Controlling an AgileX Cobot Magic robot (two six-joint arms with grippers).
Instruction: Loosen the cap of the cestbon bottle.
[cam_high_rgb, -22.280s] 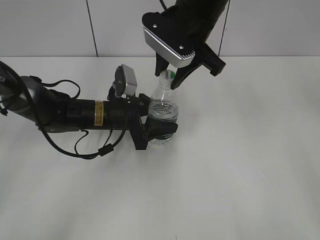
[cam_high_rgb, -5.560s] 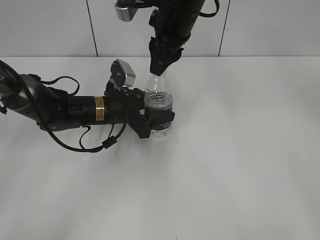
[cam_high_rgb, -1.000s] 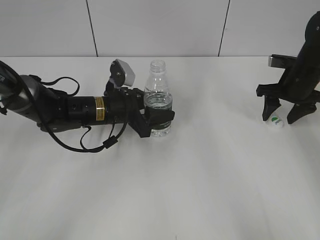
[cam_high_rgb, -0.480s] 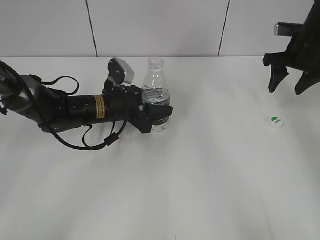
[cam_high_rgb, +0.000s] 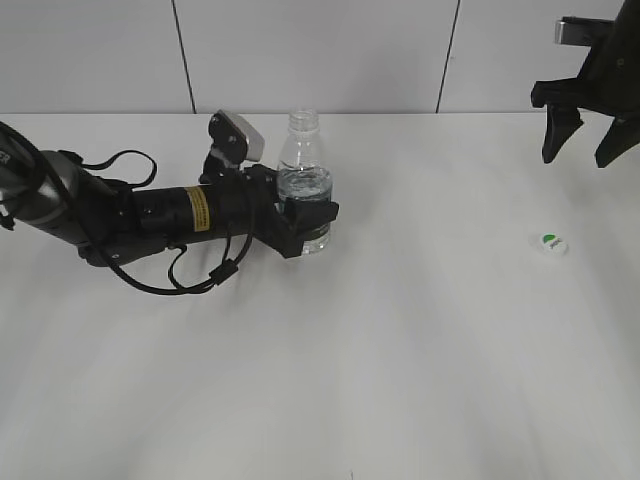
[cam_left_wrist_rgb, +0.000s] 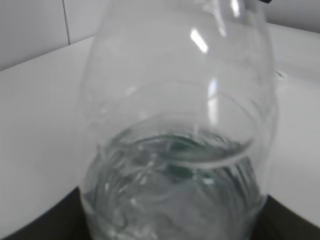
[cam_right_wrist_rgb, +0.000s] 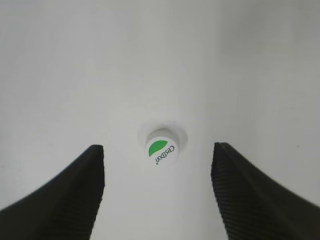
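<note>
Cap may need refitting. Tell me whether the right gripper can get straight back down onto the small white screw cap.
Probably yes. The right gripper hangs open directly above the small white screw cap, which lies alone on the bare white table.

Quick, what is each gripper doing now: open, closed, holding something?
Left gripper: closed on the cestbon bottle.
Right gripper: open, holding nothing; the cap lies on the table below it.

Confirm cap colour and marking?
The cap is white with a green half-oval mark and small dark lettering on top; clearest in the right wrist view.
</note>
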